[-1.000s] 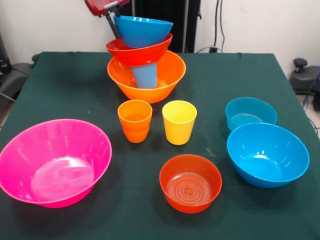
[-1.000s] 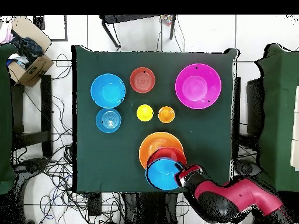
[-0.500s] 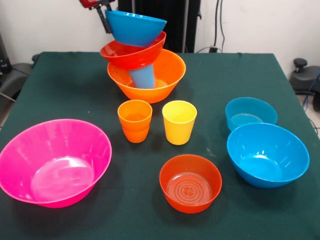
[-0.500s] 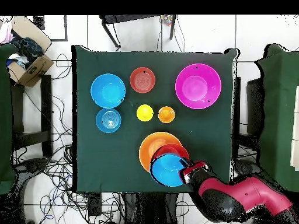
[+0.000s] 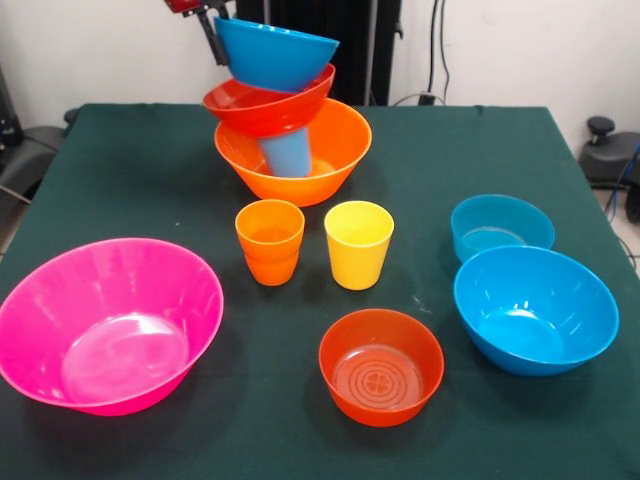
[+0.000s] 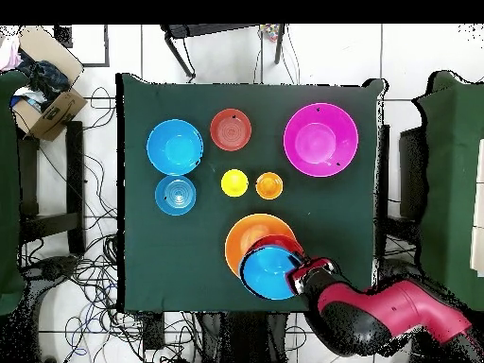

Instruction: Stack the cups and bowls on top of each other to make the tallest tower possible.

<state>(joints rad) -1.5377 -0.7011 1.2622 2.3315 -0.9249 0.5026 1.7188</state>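
Note:
The tower stands at the far side of the table: the big orange bowl (image 5: 330, 160) holds a blue cup (image 5: 288, 152), with a red-orange bowl (image 5: 262, 106) tilted on the cup. On top is a tilted blue bowl (image 5: 277, 50). My gripper (image 5: 216, 38) is shut on that bowl's left rim. From overhead, the gripper (image 6: 301, 278) sits on the blue bowl's rim, by the orange bowl's edge. The orange cup (image 5: 270, 240) and yellow cup (image 5: 358, 243) stand upright mid-table.
A big pink bowl (image 5: 108, 322) sits near left, a red-orange bowl (image 5: 381, 365) near centre, a larger blue bowl (image 5: 535, 308) and a small blue bowl (image 5: 500, 225) at right. A cardboard box (image 6: 43, 95) lies off the table.
The gripper has lifted the blue bowl a little and carried it left, then slightly back right. The red-orange bowl under it shifted and tilted with it.

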